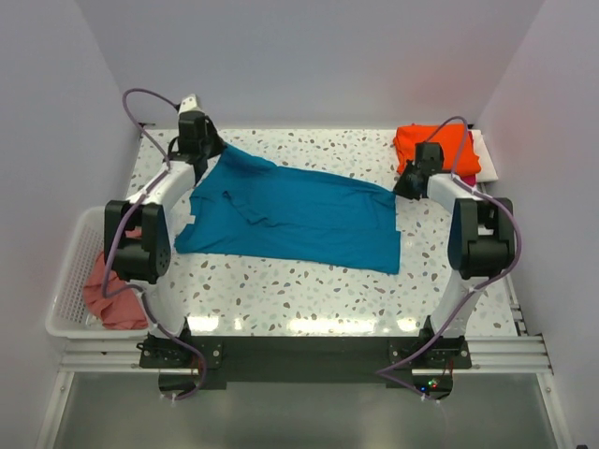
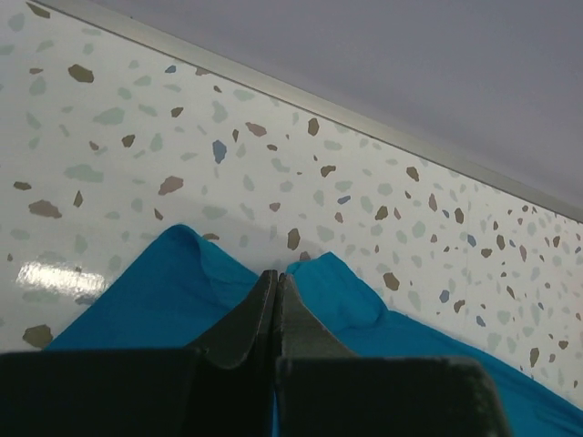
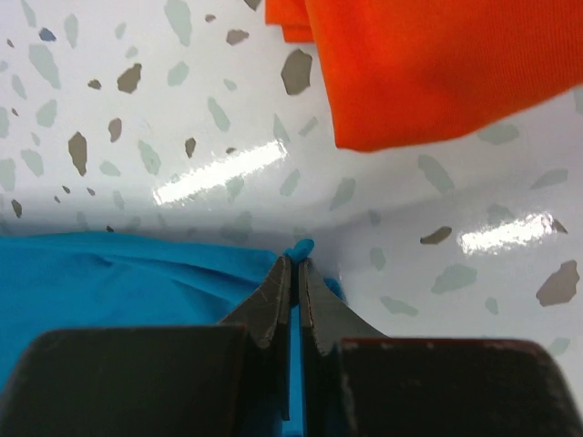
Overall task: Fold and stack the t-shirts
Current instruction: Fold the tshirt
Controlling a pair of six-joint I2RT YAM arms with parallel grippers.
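The teal-blue t-shirt (image 1: pixel 290 215) lies spread across the middle of the speckled table. My left gripper (image 1: pixel 213 152) is shut on its far left corner; in the left wrist view (image 2: pixel 276 276) the teal cloth (image 2: pixel 137 300) bunches on both sides of the closed jaws. At the shirt's far right corner my right gripper (image 1: pixel 401 190) is shut as well, and a nub of teal cloth (image 3: pixel 137 278) pokes out past the closed jaws (image 3: pixel 293 261). A folded orange t-shirt (image 1: pixel 438 148) (image 3: pixel 437 64) lies at the back right, over a magenta one (image 1: pixel 485 178). The salmon-pink t-shirt (image 1: pixel 108 295) sits crumpled in the basket.
A white lattice basket (image 1: pixel 67 281) hangs off the table's left edge. A raised metal rim (image 2: pixel 364 114) runs along the table's far edge, just beyond my left gripper. Grey walls close in on three sides.
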